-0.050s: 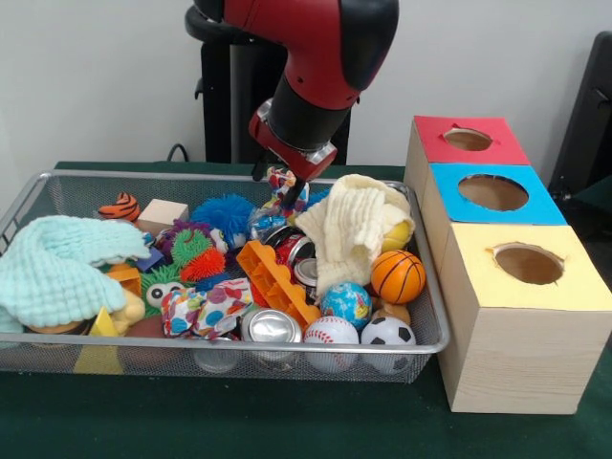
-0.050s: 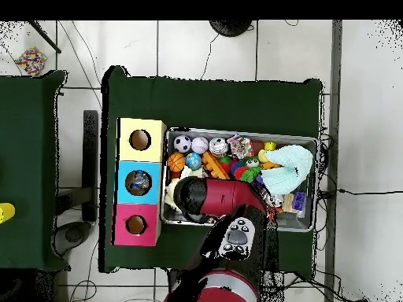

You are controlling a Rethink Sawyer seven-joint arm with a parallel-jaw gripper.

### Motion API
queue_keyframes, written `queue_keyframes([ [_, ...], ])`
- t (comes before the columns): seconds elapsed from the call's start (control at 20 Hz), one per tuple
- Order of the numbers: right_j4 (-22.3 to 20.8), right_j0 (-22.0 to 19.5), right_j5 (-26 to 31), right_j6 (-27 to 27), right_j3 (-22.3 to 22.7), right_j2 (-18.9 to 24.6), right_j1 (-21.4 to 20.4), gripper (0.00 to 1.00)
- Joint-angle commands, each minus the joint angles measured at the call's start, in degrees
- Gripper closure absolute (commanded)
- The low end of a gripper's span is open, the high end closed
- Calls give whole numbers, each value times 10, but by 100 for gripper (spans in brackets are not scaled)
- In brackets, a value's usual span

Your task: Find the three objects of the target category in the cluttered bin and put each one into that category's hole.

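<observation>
Gripper (image 1: 287,191) seemingly pinches one patterned beanbag (image 1: 284,182) above bin (image 1: 57,191); three holed boxes (image 1: 497,196) alongside.

Bright even indoor light, soft shadows, slight blur, mild can glare

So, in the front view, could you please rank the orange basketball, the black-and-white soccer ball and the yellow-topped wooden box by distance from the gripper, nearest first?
1. Orange basketball, just right of and below the gripper, inside the bin.
2. Black-and-white soccer ball, at the bin's front right corner.
3. Yellow-topped wooden box, outside the bin, at the right.
</observation>
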Motion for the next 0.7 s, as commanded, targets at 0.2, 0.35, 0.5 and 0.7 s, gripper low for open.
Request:
queue_keyframes([
  [0.2,39,-6,-70,112,58,31,-5,0],
  [0.35,43,-3,-86,118,63,28,-7,0],
  [0.5,44,2,-105,126,64,23,-2,0],
  [0.7,49,11,-130,137,71,14,-2,0],
])
